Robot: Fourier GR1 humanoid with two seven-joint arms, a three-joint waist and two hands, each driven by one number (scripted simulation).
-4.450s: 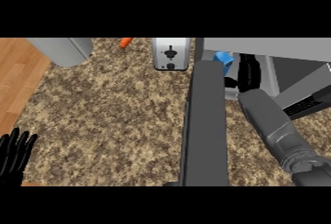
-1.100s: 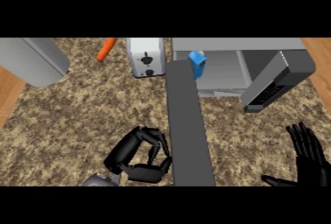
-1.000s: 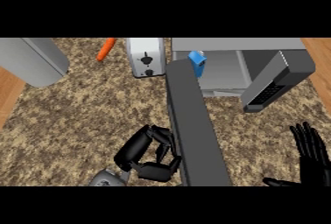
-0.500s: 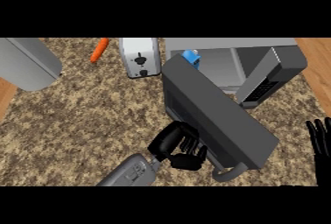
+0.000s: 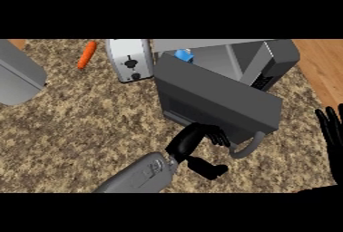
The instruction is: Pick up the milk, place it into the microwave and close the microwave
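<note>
The milk (image 5: 183, 55), a blue carton, stands inside the grey microwave (image 5: 271, 59) at the back; only its top shows above the door. The dark grey microwave door (image 5: 214, 95) is swung partway across the opening, with its curved handle (image 5: 247, 147) at its near end. My left hand (image 5: 194, 141) comes in from below and presses its fingers against the door's near edge beside the handle, thumb sticking out underneath. My right hand (image 5: 331, 129) rests open at the right edge, fingers up.
A silver toaster (image 5: 129, 59) stands just left of the microwave, and an orange carrot (image 5: 86, 54) lies to the left of it. A large grey container (image 5: 17, 74) sits at the far left. The speckled counter ends at a wooden strip (image 5: 325, 68) on the right.
The door has swung from edge-on toward the microwave's opening, pushed by my left hand moving forward and right. The right hand has drifted to the right edge.
</note>
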